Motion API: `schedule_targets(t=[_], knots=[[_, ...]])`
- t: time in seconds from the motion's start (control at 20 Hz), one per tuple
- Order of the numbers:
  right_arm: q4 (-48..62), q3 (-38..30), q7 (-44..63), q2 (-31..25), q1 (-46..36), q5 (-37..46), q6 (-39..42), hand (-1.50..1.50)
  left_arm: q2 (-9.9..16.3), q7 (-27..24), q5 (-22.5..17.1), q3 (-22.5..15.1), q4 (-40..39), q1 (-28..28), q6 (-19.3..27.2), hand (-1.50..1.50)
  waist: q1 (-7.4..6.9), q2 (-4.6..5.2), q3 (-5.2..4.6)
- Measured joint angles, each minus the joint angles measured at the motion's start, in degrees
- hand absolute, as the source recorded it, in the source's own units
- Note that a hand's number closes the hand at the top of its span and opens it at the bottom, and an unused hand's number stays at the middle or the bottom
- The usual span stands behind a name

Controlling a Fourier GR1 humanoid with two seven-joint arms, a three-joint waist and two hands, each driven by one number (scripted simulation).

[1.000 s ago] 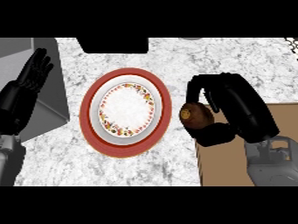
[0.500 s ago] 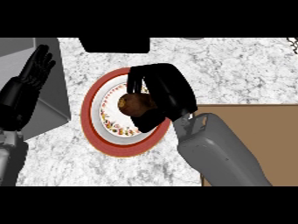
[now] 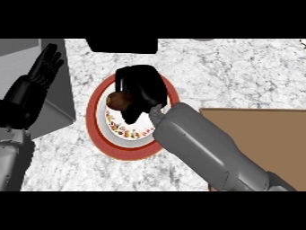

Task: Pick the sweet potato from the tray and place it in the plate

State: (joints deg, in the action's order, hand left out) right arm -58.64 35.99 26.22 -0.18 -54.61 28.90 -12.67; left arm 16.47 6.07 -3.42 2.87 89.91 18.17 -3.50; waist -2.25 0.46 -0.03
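**Right hand over the plate, sweet potato not yet let go**

The right hand point(image 3: 142, 87) is over the red-rimmed plate point(image 3: 97, 128), its black fingers curled round the sweet potato point(image 3: 119, 100), which shows as a brown lump at the hand's 9 o'clock side. The potato sits above the plate's white, patterned centre; whether it already touches the plate cannot be told from this steep view. The grey forearm runs off toward 5 o'clock, crossing the near corner of the brown tray point(image 3: 274, 134), which lies at 3 o'clock of the plate on the marbled worktop point(image 3: 234, 76).

The left hand point(image 3: 32, 90) rests at 9 o'clock of the plate, fingers straight and up, holding nothing.

The step in hand looks like the release. To do it well, I would lower the potato until it bears on the plate's middle, then spread the fingers evenly so it does not roll toward the rim, and lift the hand straight up before swinging away.
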Motion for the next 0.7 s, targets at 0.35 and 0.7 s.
schedule_targets(t=[0.35,0.7], knots=[[10.3,4.5,-1.2,0.1,-3.8,-12.1,-8.0,-1.50,-0.8,1.0,0.1,-0.7,0.4,1.4,-0.2,0.00,-1.73,0.39,0.00],[13.3,7.0,-9.2,0.2,-4.2,-24.4,-14.1,-1.50,-1.3,0.4,0.4,-1.1,-0.6,2.7,-0.8,0.00,-3.17,0.83,0.03]])
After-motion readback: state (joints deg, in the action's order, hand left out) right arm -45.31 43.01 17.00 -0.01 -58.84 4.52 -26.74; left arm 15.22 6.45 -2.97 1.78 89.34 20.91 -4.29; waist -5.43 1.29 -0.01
